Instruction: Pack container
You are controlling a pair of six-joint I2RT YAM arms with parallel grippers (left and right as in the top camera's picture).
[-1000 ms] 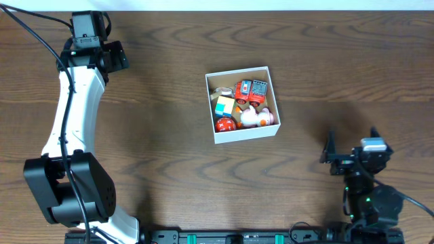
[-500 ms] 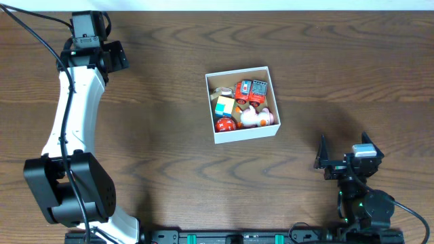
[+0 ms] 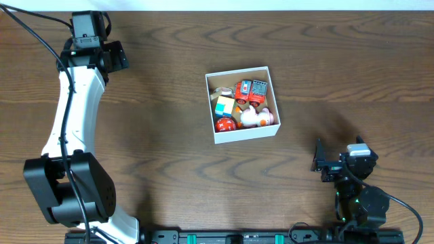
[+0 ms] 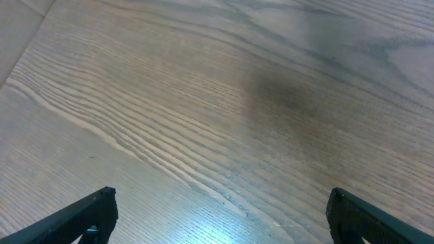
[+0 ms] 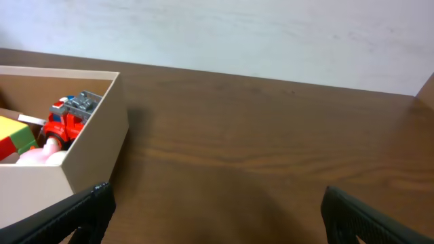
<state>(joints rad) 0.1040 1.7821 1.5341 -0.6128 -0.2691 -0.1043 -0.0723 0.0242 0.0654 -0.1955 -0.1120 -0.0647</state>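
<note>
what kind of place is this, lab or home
Most likely a robotics lab bench, not a home: a white robot arm and a black robot arm stand at a wood-grain table holding a square white-walled container of small toys.

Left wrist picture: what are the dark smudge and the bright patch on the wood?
Left wrist view: the smudge is a soft shadow on the table; the bright patch is glare off the wood. Overhead view: the light looks even.

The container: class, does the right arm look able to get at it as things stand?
Probably yes. Only bare table lies between the right gripper and the container, whose top is open; the jaws stand open too.
</note>
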